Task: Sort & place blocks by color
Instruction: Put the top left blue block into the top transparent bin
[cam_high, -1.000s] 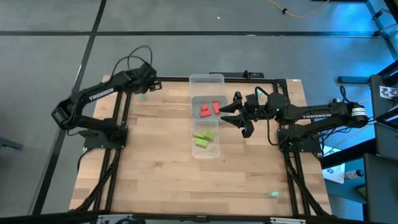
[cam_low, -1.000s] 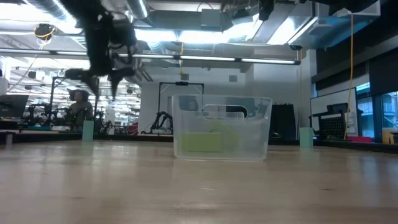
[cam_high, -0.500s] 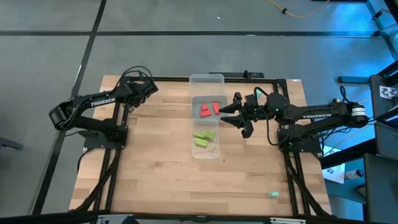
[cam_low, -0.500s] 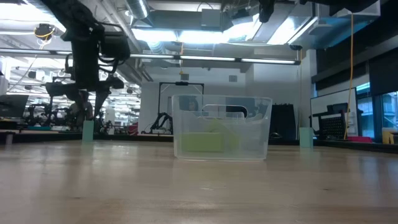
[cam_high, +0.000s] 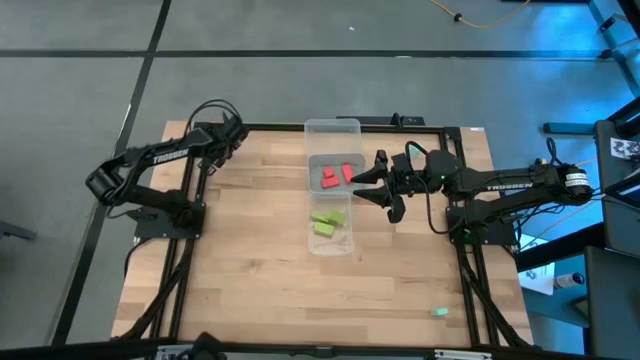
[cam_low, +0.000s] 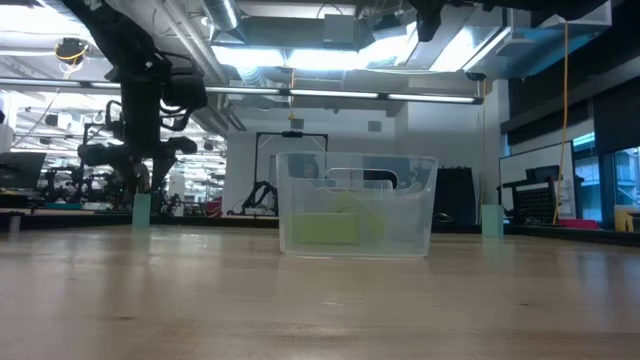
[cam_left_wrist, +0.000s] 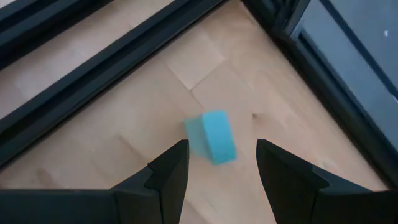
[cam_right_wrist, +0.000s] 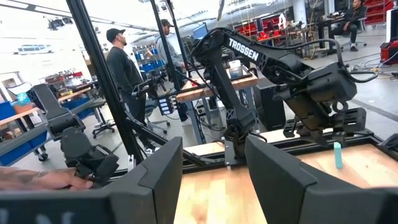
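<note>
A mint teal block (cam_left_wrist: 211, 137) stands on the table's far left corner; it also shows in the low view (cam_low: 141, 208) and the right wrist view (cam_right_wrist: 337, 155). My left gripper (cam_left_wrist: 222, 144) hangs open just above it, one finger on either side, touching nothing; from above the gripper (cam_high: 231, 133) hides the block. Red blocks (cam_high: 336, 175) lie in the clear tray's (cam_high: 332, 124) middle part and lime blocks (cam_high: 328, 222) in its near part. My right gripper (cam_high: 368, 186) waits open beside the tray's right wall. A second teal block (cam_high: 440, 312) lies near the table's near right corner.
The tray's far compartment (cam_high: 332, 138) holds nothing that I can see. A black frame rail (cam_left_wrist: 93, 56) runs close to the teal block at the corner. Bare wood (cam_high: 250, 260) spreads left of the tray. People stand in the room beyond the table (cam_right_wrist: 124, 68).
My left gripper has come down toward the teal block at the far left corner and shifted slightly toward the table's left edge, staying open. The right arm and the blocks have kept still.
</note>
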